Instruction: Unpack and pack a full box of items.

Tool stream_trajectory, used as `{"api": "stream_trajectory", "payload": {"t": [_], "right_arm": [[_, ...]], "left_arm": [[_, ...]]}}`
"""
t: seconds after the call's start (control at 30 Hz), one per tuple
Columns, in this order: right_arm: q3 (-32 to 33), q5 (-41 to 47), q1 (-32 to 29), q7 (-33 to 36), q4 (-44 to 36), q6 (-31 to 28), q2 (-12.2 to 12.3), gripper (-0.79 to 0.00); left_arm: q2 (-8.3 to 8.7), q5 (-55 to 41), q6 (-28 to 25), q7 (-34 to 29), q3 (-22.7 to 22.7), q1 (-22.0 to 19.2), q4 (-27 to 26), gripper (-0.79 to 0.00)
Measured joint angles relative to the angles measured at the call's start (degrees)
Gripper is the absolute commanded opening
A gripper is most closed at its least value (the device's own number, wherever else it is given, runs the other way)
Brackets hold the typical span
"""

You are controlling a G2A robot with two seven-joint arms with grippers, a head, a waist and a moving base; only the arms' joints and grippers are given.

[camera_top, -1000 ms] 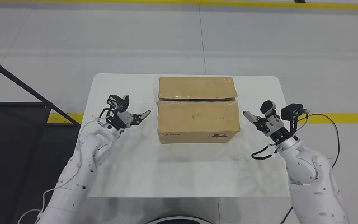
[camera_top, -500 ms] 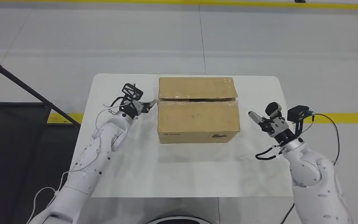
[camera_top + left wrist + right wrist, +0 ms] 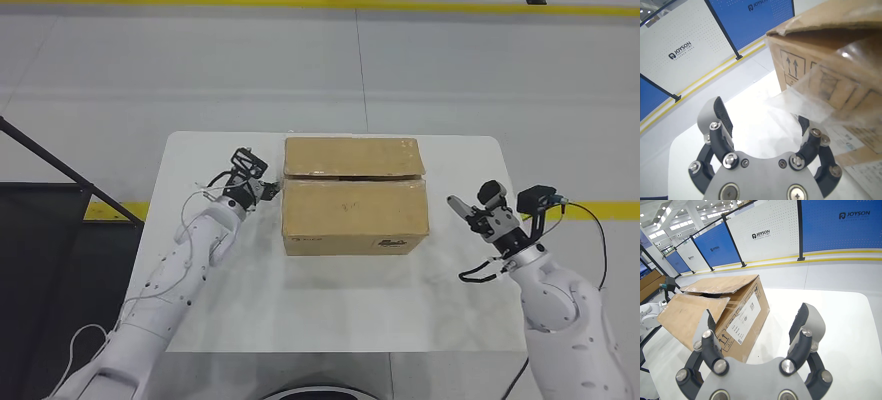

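- Two grippers are seen with fingers spread: the left gripper (image 3: 762, 115) is held wide apart, and a loose strip of clear tape (image 3: 791, 102) hanging off a corner of the cardboard box (image 3: 819, 56) is draped just over one of its pads (image 3: 724, 115)
- Nothing is clamped yet; the spread is judged to be kept so that the tape end or a flap edge can be taken
- The right gripper (image 3: 755, 313) is likewise held apart and empty, short of the box end, probably kept ready for steadying or for the other flap
- The cardboard box is set near the middle of the table (image 3: 250, 300), slightly toward 12 o'clock; the left gripper is placed at its 9 o'clock, just beside the seam, the right at its 3 o'clock
- Both top flaps (image 3: 719, 285) are seen slightly lifted with a gap along the seam, so unpacking is judged barely begun; the contents are hidden
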Motion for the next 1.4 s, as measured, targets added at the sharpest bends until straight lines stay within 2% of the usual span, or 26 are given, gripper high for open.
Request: {"api": "stream_trajectory", "payload": {"t": [0.23, 0.33, 0.73, 1.1, 1.4], "right_arm": [[-0.81, -0.02, 1.08, 0.2, 1.03, 0.01, 0.17, 0.0], [-1.0, 0.09, 1.37, 0.2, 1.46, -0.06, 0.26, 0.0], [-1.95, 0.4, 1.99, -0.17, 2.33, -0.5, 0.54, 0.0], [-3.18, 0.17, 2.44, -0.52, 2.12, -0.61, 0.73, 0.0], [-4.05, -0.09, 2.6, -1.05, 1.82, -0.64, 0.87, 0.0]], "left_arm": [[-0.75, -1.07, 3.83, 5.83, 0.12, 0.06, 1.75, 0.0], [-0.65, -0.37, 4.19, 4.89, -0.66, -0.25, 1.52, 0.0], [0.07, 4.52, 11.97, 10.1, -4.85, 5.69, -3.85, 0.0], [1.33, 10.2, 14.14, 8.59, -9.88, 12.2, -9.83, 0.0], [2.27, 14.2, 13.46, 4.95, -13.87, 18.23, -15.65, 0.0]]}}
